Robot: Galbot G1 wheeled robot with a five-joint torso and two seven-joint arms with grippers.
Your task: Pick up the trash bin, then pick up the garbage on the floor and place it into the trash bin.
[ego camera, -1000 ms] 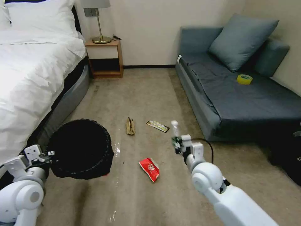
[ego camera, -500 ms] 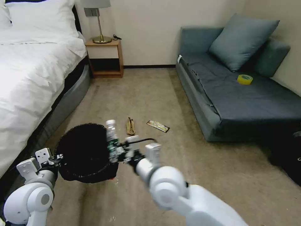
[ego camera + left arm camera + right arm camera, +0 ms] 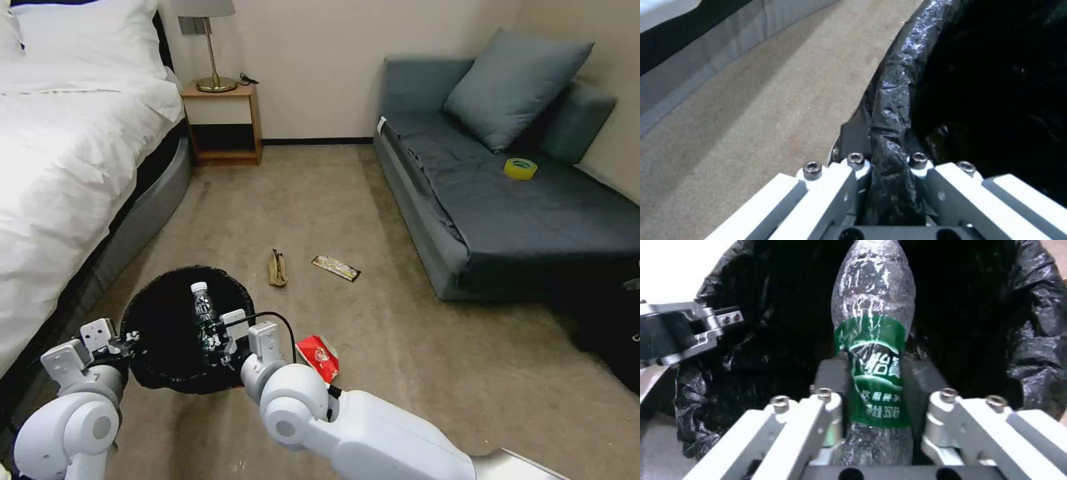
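Head view: bottle (image 3: 203,319) upright, cap up.

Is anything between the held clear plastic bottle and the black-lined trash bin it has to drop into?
Nothing visible. The right gripper holds the clear green-labelled plastic bottle above the open mouth of the black-bag-lined trash bin, which the left gripper holds by its rim. Only dark bag lining lies beneath.

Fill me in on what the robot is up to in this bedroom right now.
It is clearing litter off the carpet. The left gripper holds the trash bin by its bag-lined rim, off to the robot's left. The right gripper is opening around the plastic bottle, holding it over the bin's open mouth. On the floor lie the red snack packet, the tan paper bag and the flat wrapper.
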